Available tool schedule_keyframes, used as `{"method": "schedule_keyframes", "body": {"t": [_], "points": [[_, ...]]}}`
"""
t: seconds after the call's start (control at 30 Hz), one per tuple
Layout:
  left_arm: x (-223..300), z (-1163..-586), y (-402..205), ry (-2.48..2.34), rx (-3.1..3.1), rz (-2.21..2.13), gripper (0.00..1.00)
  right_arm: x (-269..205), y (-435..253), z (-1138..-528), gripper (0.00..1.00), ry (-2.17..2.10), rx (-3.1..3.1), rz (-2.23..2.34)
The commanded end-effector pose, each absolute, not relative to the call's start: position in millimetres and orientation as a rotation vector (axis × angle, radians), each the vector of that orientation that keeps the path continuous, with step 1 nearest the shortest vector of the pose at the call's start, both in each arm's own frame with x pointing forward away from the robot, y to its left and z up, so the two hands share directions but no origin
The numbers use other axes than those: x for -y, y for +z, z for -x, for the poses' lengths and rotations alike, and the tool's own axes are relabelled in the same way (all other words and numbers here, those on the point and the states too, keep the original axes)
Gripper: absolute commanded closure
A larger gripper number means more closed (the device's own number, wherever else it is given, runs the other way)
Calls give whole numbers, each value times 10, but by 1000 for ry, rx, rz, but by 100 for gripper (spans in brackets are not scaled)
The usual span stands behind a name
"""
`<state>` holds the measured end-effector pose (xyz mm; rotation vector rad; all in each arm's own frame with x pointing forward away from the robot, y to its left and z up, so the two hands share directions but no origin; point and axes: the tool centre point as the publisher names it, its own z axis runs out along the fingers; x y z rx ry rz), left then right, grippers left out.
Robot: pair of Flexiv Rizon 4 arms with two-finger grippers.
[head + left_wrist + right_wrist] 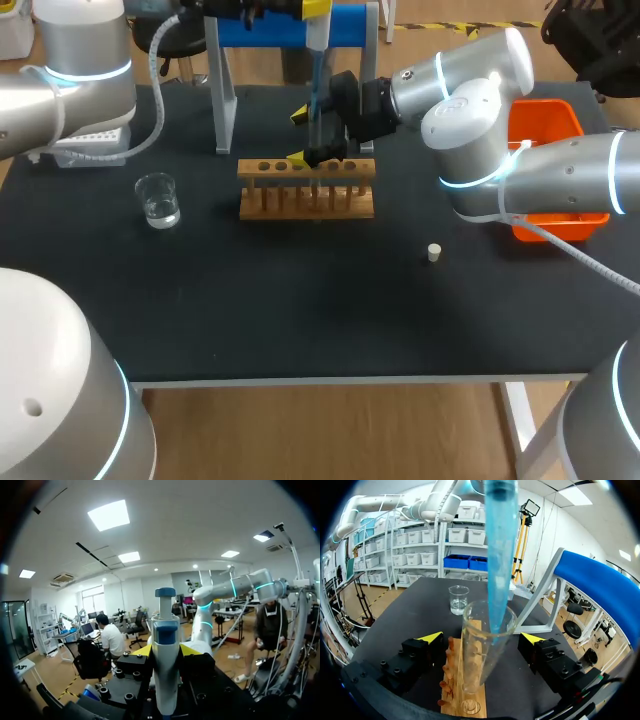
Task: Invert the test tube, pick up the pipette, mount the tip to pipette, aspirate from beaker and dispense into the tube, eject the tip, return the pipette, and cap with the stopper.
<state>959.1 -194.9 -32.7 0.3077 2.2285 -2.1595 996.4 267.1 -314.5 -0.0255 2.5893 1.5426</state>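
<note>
The black table (pixel 300 320) fills the head view. My left arm (pixel 70 60) enters at 10 o'clock and my right arm (pixel 560 175) at 3 o'clock, reaching in past the middle. A white pipette stand (pixel 225 90) with a blue crossbar rises at 12 o'clock. An orange bin (pixel 545 120) sits at 2 o'clock, partly behind the right arm.

The wooden rack (pixel 305 205) lies just toward 12 o'clock from the table's centre, its row of holes running from 9 to 3. A white tip box (pixel 90 148) rests at 10 o'clock, under the left arm.

The left gripper (pixel 166 652) is clenched on the pipette (pixel 165 630), which stands upright between its yellow tips above the rack. The pipette's blue tip (pixel 497 555) points down, and its narrow end sits inside the mouth of the test tube (pixel 480 650).

The tube stands upright in the rack with its base in a hole near the middle of the row. The right gripper (pixel 482 638) is released. Its yellow fingers (pixel 434 636) flank the tube on both sides, and a gap shows on each side in the right wrist view.

From the rack, the beaker (pixel 158 200) stands at 9 o'clock, well apart, with clear liquid in its bottom. The small white stopper (pixel 434 252) lies on the table at 4 o'clock from the rack, touching nothing.
</note>
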Motion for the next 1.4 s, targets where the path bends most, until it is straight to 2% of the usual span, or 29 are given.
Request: {"method": "schedule_keyframes", "body": {"t": [0.03, 1.4], "points": [[1952, -9567, -275, -2149, -2226, -312, 100, -2671, -3140, -9967, 0, 1540, -2591, 26], [1982, -9407, 80, -2117, -2219, -386, 100, -2671, -3140, -9967, 0, 1540, -2591, 26]]}}
